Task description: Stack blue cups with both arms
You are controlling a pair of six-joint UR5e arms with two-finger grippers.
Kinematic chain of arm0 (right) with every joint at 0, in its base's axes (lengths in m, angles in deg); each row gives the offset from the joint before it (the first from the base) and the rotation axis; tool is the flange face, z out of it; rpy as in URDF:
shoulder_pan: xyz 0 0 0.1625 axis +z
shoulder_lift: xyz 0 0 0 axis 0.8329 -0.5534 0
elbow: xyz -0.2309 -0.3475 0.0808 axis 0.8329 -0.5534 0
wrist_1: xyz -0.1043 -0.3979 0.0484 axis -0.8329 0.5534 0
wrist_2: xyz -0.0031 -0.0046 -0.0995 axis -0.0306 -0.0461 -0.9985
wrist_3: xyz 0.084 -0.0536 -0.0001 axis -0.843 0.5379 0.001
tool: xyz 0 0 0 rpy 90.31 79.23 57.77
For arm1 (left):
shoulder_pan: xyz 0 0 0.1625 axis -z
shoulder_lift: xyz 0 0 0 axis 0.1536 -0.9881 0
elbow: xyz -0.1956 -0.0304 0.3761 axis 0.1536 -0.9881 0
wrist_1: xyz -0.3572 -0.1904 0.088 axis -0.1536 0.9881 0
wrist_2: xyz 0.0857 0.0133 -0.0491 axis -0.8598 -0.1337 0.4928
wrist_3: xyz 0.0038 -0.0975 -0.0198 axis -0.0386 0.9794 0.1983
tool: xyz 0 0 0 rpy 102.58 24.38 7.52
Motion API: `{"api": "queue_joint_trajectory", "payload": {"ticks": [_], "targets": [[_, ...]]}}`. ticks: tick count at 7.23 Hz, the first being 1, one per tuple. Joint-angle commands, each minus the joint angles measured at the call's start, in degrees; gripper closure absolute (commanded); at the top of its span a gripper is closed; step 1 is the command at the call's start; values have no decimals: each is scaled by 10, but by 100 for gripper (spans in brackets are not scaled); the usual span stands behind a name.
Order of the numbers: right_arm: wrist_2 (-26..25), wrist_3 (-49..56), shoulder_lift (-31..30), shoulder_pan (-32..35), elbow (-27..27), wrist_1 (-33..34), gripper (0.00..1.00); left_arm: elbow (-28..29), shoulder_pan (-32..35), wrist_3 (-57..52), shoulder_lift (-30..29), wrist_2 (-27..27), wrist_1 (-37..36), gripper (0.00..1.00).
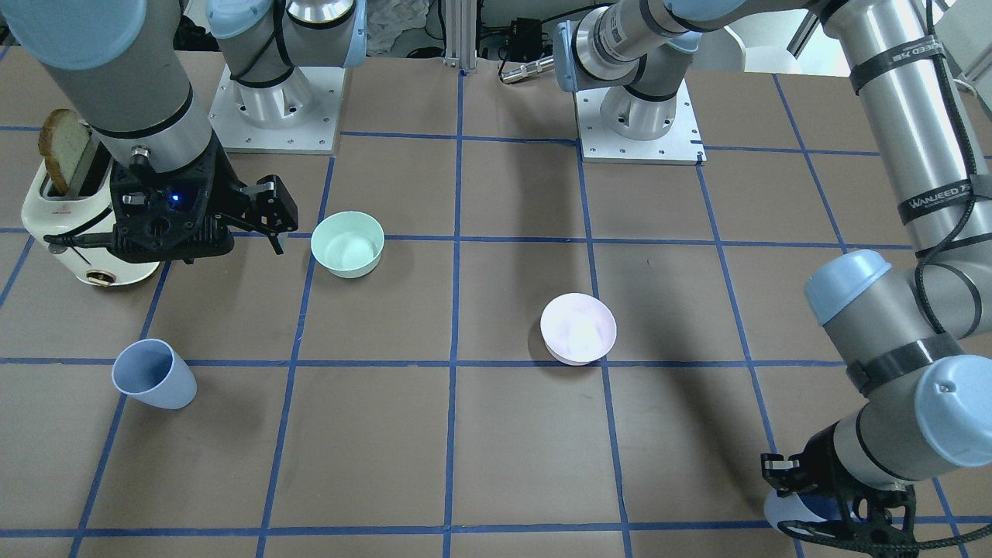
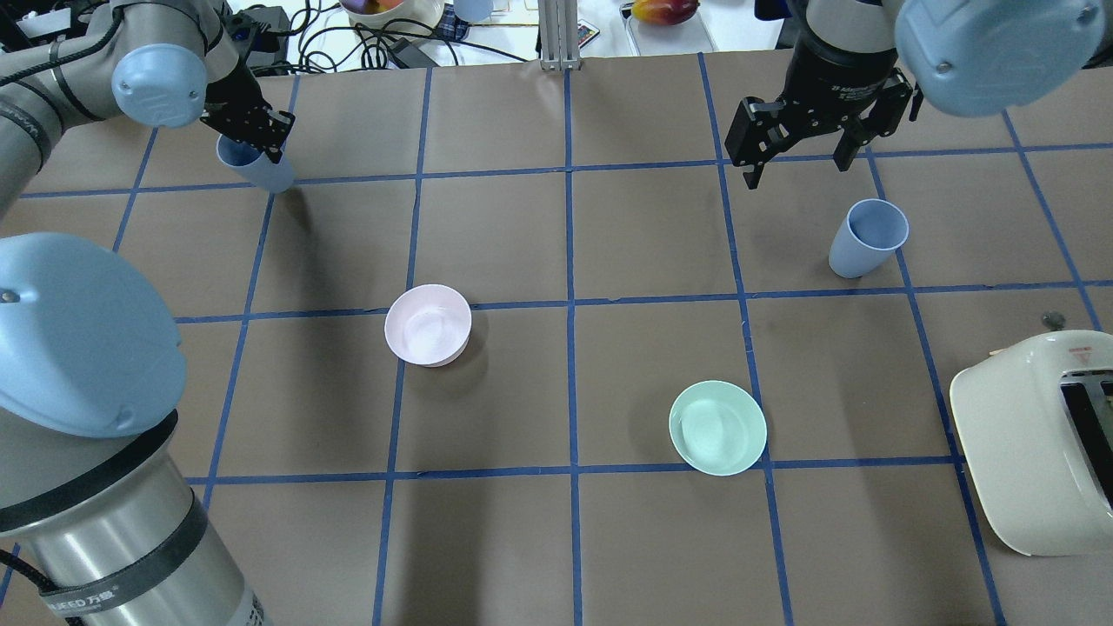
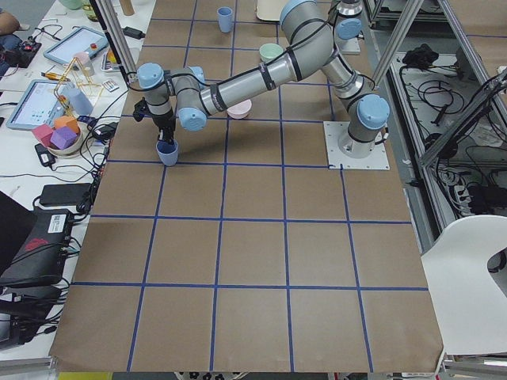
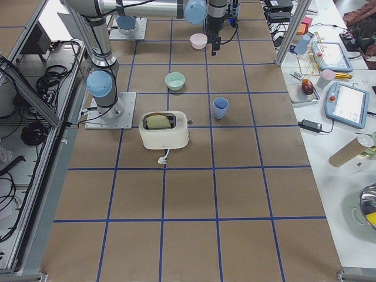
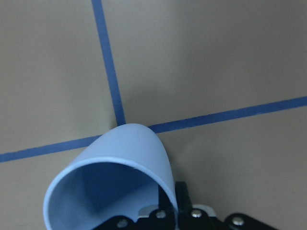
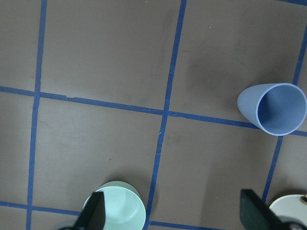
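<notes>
My left gripper (image 2: 259,143): clamped on one blue cup's (image 5: 139,148) rim. My right gripper (image 2: 797,169): wide open, empty; next, I descend onto second cup (image 2: 867,236) just beside it.

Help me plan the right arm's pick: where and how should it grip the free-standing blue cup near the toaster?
Probably from straight above, pinching the wall at the rim, one finger inside: the blue cup stands upright, mouth up, tapering toward its base, with the open right gripper nearby.

I've one cup (image 2: 265,174) in my left tool (image 2: 252,149), far left; the other cup (image 2: 867,236) far right; left bowl (image 2: 428,324), right bowl (image 2: 717,427) between, nearer; toaster (image 2: 1017,452) near-right on counter (image 2: 609,539)
</notes>
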Motion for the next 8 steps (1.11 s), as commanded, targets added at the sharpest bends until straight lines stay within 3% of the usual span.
{"api": "queue_joint_trajectory", "payload": {"ticks": [1, 2, 5, 6, 8], "targets": [[0, 2, 0, -3, -1, 0, 0, 1, 64, 82, 36, 1, 39, 100], [-7, 9, 2, -14, -10, 1, 0, 4, 111, 117, 42, -1, 40, 100], [-6, 97, 32, -147, -11, -2, 0, 6, 252, 342, 29, 11, 19, 100], [-7, 153, 35, -182, -6, 2, 0, 7, 286, 375, 18, 17, -25, 100], [-4, 167, 85, -206, -7, 39, 0, 3, 336, 367, 4, 13, -31, 100]]}}
